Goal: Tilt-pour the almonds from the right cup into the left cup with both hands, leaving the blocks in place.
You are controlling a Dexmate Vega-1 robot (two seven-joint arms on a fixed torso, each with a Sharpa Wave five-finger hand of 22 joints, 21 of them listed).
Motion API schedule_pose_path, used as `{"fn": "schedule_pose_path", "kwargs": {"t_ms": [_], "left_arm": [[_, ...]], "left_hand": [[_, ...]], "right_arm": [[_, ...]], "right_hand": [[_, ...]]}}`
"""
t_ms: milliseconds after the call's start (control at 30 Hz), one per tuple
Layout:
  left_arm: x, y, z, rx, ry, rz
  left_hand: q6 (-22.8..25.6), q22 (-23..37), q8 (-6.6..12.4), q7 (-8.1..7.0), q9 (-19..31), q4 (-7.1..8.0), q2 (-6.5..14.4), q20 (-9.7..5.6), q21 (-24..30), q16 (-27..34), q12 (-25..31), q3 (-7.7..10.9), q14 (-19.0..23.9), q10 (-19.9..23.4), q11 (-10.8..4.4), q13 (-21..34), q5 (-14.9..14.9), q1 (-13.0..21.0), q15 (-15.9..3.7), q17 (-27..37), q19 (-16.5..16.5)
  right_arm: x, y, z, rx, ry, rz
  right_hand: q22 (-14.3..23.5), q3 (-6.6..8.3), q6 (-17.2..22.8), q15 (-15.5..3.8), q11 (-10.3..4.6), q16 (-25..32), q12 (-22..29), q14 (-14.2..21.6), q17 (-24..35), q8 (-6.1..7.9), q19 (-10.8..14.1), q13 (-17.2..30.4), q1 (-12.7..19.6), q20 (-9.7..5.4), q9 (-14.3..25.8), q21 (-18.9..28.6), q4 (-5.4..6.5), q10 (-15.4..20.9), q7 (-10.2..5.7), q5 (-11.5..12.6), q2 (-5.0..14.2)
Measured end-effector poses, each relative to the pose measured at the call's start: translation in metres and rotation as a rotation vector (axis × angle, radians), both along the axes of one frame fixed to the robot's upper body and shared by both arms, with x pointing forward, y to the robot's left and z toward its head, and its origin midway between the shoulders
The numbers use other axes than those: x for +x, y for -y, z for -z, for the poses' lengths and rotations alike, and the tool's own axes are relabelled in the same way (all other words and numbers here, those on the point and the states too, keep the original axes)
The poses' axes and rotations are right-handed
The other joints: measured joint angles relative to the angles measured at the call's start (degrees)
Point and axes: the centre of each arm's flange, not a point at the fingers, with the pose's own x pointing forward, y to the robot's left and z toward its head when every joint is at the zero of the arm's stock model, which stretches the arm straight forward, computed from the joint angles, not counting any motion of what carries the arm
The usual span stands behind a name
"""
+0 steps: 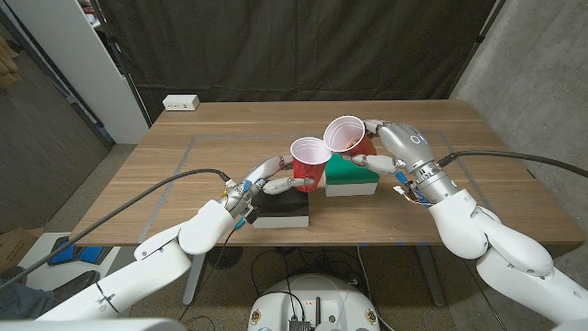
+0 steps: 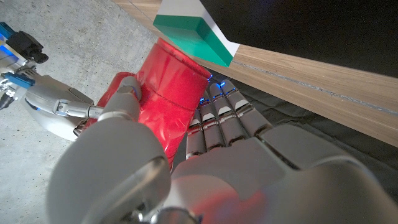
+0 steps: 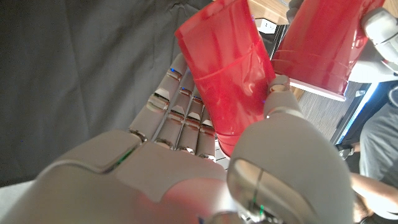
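Your right hand [image 1: 393,147] grips the tilted red plastic right cup [image 1: 347,136], rim near the red left cup [image 1: 309,161] your left hand [image 1: 266,176] holds; pouring seems underway, almonds visible in the right cup.

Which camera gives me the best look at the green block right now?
The head view: it shows the green block whole, on the table below the right cup, partly hidden by the right hand and its cup. The left wrist view catches a large part of the green-and-white block past the left cup. I cannot make it out in the right wrist view.
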Motion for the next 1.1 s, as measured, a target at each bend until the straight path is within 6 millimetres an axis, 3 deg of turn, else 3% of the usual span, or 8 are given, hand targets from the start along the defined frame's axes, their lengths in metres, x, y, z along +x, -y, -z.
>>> {"fn": "schedule_pose_path", "kwargs": {"t_ms": [467, 1100], "left_arm": [[0.001, 0.001, 0.000, -0.010, 0.003, 0.015], [0.002, 0.001, 0.001, -0.031, 0.007, 0.035]], "left_hand": [[-0.1, 0.0, 0.00, 0.08, 0.0, -0.01, 0.0, -0.20, 0.0, 0.0, 0.0, -0.01, 0.2, 0.0, 0.00, 0.0, 0.0, 0.0, -0.15, 0.0, 0.2], [-0.1, 0.0, 0.00, 0.09, 0.0, -0.02, 0.0, -0.20, 0.0, 0.0, 0.0, -0.02, 0.2, 0.0, 0.00, 0.0, 0.0, 0.0, -0.15, 0.0, 0.2]], "right_arm": [[-0.010, -0.008, -0.016, -0.118, 0.083, 0.095], [-0.018, -0.020, -0.021, -0.260, 0.198, 0.223]], "right_hand": [[0.0, -0.24, 0.0, 0.00, -0.41, 0.0, -0.2, 0.0, 0.0, -0.04, 0.2, 0.0, 0.0, -0.19, 0.0, 0.0, 0.23, 0.0, 0.00, 0.0, 0.00], [0.0, -0.31, 0.4, 0.09, -0.93, 0.0, -0.2, 0.5, 0.3, -0.09, 0.5, 0.0, 0.0, -0.50, -0.1, 0.0, 0.16, 0.5, -0.75, 0.0, -0.01]]}}
